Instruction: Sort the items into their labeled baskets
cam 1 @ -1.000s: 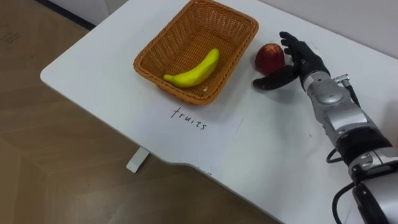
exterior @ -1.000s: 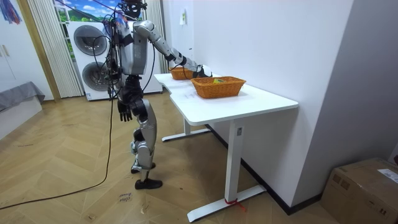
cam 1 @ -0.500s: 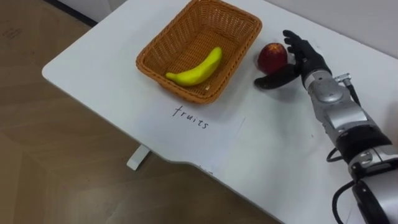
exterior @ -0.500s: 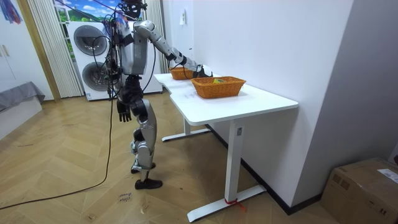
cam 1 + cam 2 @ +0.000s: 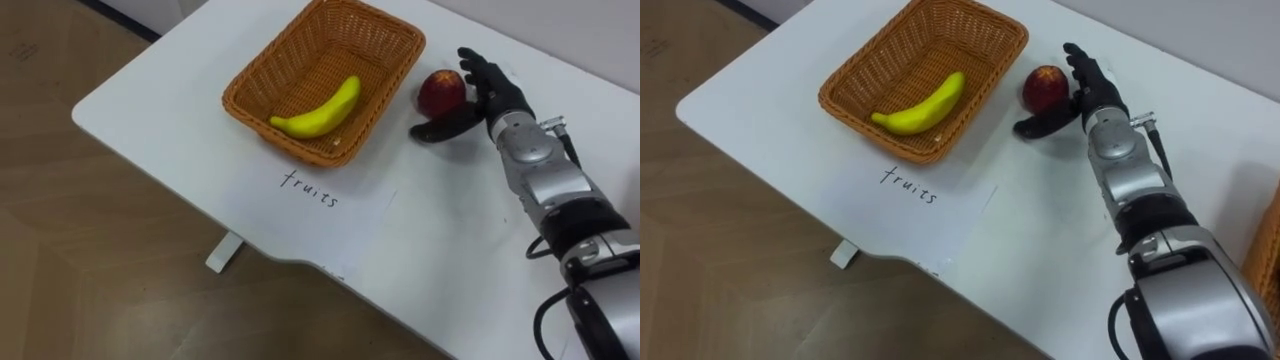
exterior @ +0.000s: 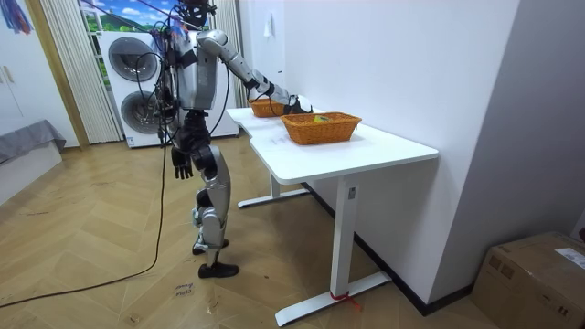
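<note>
A red apple (image 5: 440, 92) lies on the white table (image 5: 180, 110), just right of the wicker fruit basket (image 5: 252, 108). A yellow banana (image 5: 320, 112) lies inside that basket. My right hand (image 5: 488, 92) is open at the apple's right side, its fingers reaching behind the fruit and its thumb (image 5: 438, 130) stretched along the table in front of it. In the room view I stand at the table's long side with my right arm stretched over it, and my left hand (image 6: 183, 164) hangs relaxed by my hip.
A handwritten label (image 5: 310, 190) sits on a sheet in front of the fruit basket. A second wicker basket (image 6: 267, 108) stands farther along the table; its edge (image 5: 1270, 250) is at my right. The table's edge (image 5: 150, 190) runs close on the left. Washing machines (image 6: 137, 82) stand behind me.
The eye view has shifted a little to the left. My right hand stays by the apple and nothing else has moved.
</note>
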Motion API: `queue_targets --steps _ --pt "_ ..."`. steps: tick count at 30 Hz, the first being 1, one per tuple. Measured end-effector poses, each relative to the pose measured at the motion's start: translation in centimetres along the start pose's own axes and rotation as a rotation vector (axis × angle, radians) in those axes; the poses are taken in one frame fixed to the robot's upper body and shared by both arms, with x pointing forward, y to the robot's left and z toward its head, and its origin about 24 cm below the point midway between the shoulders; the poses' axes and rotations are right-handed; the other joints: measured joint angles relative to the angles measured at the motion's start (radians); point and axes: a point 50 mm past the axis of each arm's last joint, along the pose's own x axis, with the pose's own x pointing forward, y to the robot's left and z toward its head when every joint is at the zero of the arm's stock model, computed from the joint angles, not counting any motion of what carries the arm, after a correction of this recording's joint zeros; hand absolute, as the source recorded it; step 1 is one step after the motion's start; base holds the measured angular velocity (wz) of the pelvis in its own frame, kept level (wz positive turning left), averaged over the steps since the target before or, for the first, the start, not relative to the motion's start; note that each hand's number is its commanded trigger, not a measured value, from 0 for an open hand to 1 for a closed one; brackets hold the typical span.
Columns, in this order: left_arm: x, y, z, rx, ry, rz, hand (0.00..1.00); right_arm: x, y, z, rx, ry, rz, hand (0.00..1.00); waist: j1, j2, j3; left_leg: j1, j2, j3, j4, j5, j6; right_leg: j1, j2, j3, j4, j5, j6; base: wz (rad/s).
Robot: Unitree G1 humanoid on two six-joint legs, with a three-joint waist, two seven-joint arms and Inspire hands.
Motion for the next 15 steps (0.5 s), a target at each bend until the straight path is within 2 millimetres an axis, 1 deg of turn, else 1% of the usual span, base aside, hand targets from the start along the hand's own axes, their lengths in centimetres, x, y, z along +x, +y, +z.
queue_targets --steps 10,11,12,13,15 --pt "0.0 0.01 0.01 0.0 0.0 0.003 0.0 0.01 0.0 0.03 -0.007 -0.001 -0.001 0.0 0.006 0.0 0.0002 0.0 0.0 0.0 -0.003 0.0 0.0 0.0 0.001 0.0 0.0 0.0 0.0 0.0" --pt "0.0 0.02 0.03 0.0 -0.001 0.005 0.0 0.01 0.02 0.04 -0.007 -0.001 0.0 0.51 0.007 0.0 0.0002 0.0 0.0 0.0 -0.002 0.0 0.0 0.0 0.001 0.0 -0.001 0.0 0.0 0.0" --pt "0.0 0.03 0.04 0.0 -0.002 0.006 0.0 0.01 0.02 0.04 -0.007 -0.001 0.0 0.88 0.008 0.0 0.0002 0.001 0.001 0.0 -0.001 0.0 0.0 0.0 0.001 0.0 -0.001 0.0 0.0 0.0" --pt "0.0 0.03 0.04 0.0 -0.002 0.006 0.0 0.01 0.02 0.04 -0.008 -0.001 0.001 1.0 0.008 0.0 0.0002 0.001 0.001 0.0 -0.001 0.0 0.0 0.0 0.001 0.0 -0.001 0.0 0.0 0.0" --pt "0.0 0.1 0.05 0.001 -0.002 0.008 0.0 0.01 0.04 0.04 -0.01 -0.002 0.003 1.0 0.008 0.0 0.0003 0.001 0.001 0.001 0.0 0.0 0.0 0.0 0.001 0.0 -0.001 0.0 0.0 0.0"
